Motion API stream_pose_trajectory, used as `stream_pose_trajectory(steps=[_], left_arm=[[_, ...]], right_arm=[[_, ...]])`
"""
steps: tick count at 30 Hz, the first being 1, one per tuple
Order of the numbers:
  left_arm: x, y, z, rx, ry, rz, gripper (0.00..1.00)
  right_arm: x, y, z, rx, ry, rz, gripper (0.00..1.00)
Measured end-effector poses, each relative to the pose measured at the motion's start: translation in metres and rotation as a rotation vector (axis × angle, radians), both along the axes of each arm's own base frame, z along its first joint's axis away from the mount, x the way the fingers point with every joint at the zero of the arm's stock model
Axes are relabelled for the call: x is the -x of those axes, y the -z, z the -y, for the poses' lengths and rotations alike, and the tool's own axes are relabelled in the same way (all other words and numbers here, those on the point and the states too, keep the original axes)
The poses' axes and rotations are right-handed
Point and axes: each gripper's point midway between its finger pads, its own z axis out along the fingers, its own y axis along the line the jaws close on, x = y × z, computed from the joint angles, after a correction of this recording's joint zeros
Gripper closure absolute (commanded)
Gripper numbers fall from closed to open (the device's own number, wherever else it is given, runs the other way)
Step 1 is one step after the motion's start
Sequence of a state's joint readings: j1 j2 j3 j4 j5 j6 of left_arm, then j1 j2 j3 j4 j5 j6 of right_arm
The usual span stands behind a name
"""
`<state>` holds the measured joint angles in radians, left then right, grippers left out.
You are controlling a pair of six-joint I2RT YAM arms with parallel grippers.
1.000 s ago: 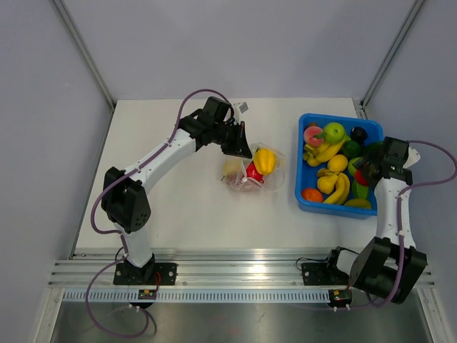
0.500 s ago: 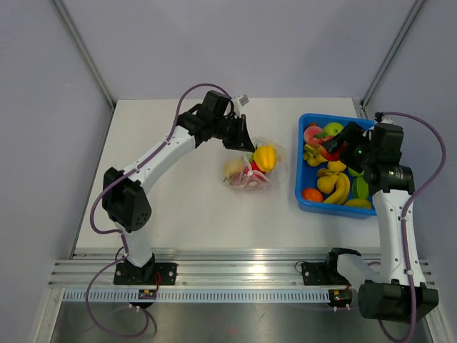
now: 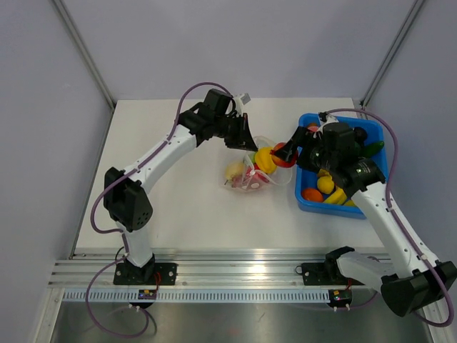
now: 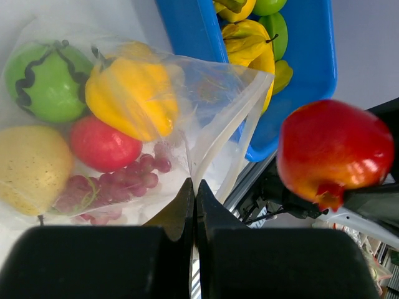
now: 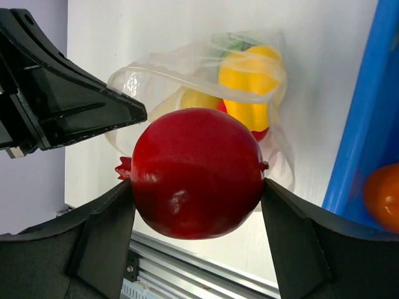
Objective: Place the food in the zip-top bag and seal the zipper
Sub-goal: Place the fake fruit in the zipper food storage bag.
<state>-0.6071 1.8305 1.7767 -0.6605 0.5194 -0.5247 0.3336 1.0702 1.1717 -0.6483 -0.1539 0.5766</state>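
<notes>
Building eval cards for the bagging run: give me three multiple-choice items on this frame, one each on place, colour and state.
1. Where is the red pomegranate?
A. inside the zip-top bag
B. between the fingers of the right gripper
C. in the left gripper

2. What colour is the pepper in the bag?
A. yellow
B. purple
C. white

3. What state is the left gripper in?
A. open above the bag
B. shut on nothing
C. shut on the bag's mouth edge

Answers:
1 B: the right wrist view shows a finger on each side of the pomegranate, outside the bag.
2 A: the left wrist view shows it bright yellow through the clear plastic.
3 C: its fingertips meet with the bag's edge pinched between them.
</notes>
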Motion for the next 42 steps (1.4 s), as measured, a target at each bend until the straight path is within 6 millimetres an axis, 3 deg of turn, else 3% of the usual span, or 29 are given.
stream_pose_trajectory(steps=[8,16,27,37,39,42], left_arm=[[0.006,0.004,0.010,-0.002,0.021,-0.014,1.00],[-0.001,0.015,0.002,-0.035,-0.010,-0.035,1.00],[0.005,0.004,0.018,0.040,0.010,-0.063,1.00],[0.009,0.000,0.024,0.061,0.020,-0.078,1.00],[0.009,-0.001,0.024,0.064,0.017,-0.078,1.00],[0.009,-0.001,0.024,0.065,0.017,-0.080,1.00]], right_arm=[[-0.015,0.033,-0.035,-0.016,-0.024,-0.065,0.41],[-0.034,0.055,-0.052,-0.004,-0.028,-0.094,0.01],[-0.024,0.069,-0.046,0.057,-0.042,-0.137,0.03],[0.002,0.028,-0.002,0.094,0.087,-0.003,0.19],[0.007,0.035,0.006,0.112,0.118,-0.015,0.20],[0.012,0.064,0.013,0.155,0.144,-0.086,0.22]])
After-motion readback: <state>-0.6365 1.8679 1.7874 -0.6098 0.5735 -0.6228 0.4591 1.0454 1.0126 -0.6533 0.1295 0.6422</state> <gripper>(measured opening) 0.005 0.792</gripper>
